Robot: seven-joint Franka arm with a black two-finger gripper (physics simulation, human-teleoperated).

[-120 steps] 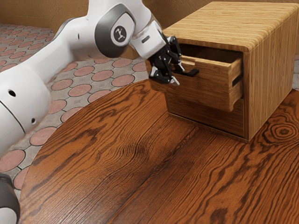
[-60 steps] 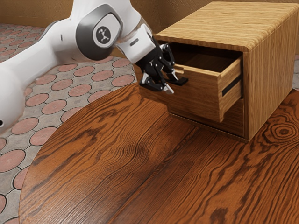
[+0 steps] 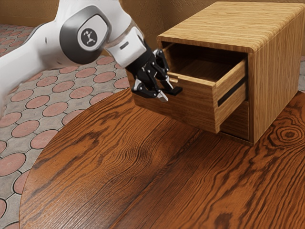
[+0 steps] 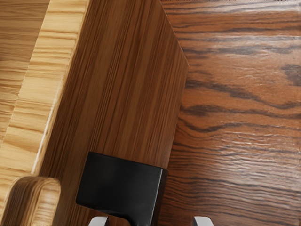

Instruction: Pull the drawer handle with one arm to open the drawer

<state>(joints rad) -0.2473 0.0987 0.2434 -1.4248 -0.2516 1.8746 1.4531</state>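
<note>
The tool (image 3: 166,92) is open at the black handle (image 3: 175,90) of the drawer (image 3: 200,98); it stands partly out of the cabinet (image 3: 271,71).

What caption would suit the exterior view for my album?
White robot arm at the black handle of a partly open drawer in a wooden cabinet.

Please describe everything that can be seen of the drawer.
The drawer is a box of light, striped wood, open on top; nothing shows in the visible part of its inside. It stands level, partly pulled out of the cabinet, above the table. A black handle sits on its front, with the hand at it.
</note>
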